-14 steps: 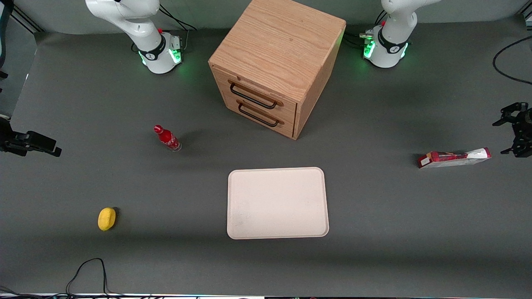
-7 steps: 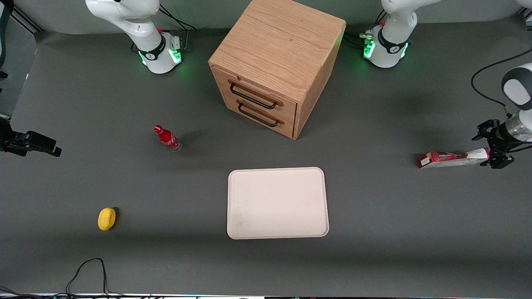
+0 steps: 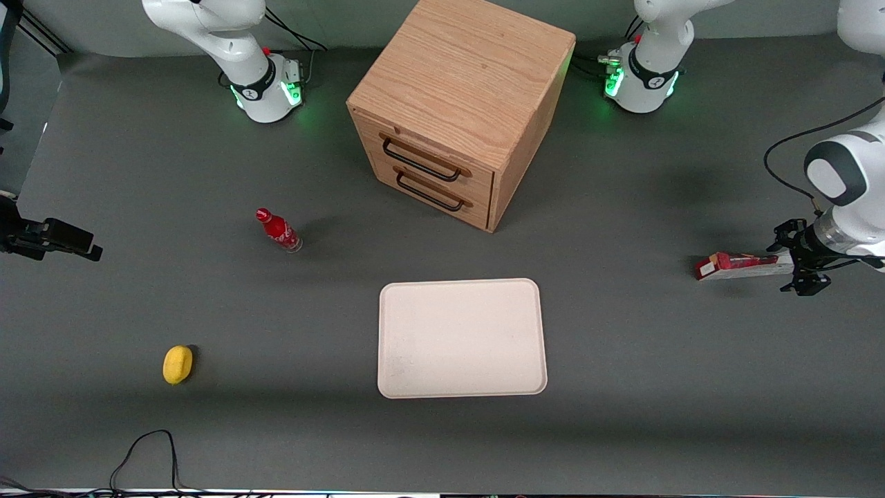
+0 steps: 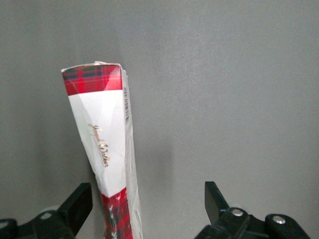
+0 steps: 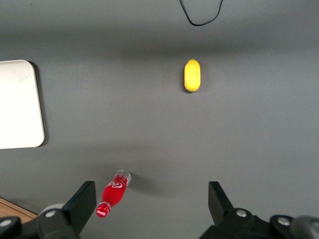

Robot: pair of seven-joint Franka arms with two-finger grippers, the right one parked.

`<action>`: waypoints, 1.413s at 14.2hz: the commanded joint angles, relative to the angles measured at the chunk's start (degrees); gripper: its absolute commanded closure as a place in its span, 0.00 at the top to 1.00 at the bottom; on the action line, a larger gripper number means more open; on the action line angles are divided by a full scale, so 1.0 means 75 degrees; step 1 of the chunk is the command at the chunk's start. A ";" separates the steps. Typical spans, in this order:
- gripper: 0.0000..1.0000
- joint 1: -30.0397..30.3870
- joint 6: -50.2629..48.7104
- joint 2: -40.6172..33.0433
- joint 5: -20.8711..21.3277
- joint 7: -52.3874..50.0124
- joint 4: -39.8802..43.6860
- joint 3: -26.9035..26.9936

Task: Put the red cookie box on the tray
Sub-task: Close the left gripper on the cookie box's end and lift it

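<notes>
Gripper (image 3: 802, 266) straddled the red cookie box's (image 3: 740, 265) white end, fingers (image 4: 75, 206) spread wide.
The box lay on the table toward the working arm's end, well apart from the tray (image 3: 462, 339).

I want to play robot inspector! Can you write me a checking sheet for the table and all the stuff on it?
Surface: dark grey table, flat.
Job's things: red cookie box lies on the table toward the working arm's end, not on the tray; the tray holds nothing.
Clutter: wooden drawer cabinet, both drawers shut; small red bottle; yellow object.
Grippers: left gripper open, fingers astride the box's end, not clamped.
Cables: black cable at the table edge nearest the front camera; another cable runs to the working arm.
Surroundings: two white robot arm bases at the table edge farthest from the front camera.
</notes>
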 commanded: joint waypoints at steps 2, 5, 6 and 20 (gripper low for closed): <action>1.00 -0.0170 0.0322 -0.0003 -0.0146 -0.0356 -0.0276 0.0002; 1.00 -0.0310 0.0240 -0.0003 -0.0146 -0.0614 -0.0276 0.0014; 1.00 -0.0334 0.0205 -0.0014 -0.0146 -0.0614 -0.0276 0.0014; 0.00 -0.0299 -0.0030 -0.0120 -0.0040 -0.0520 -0.0183 0.0037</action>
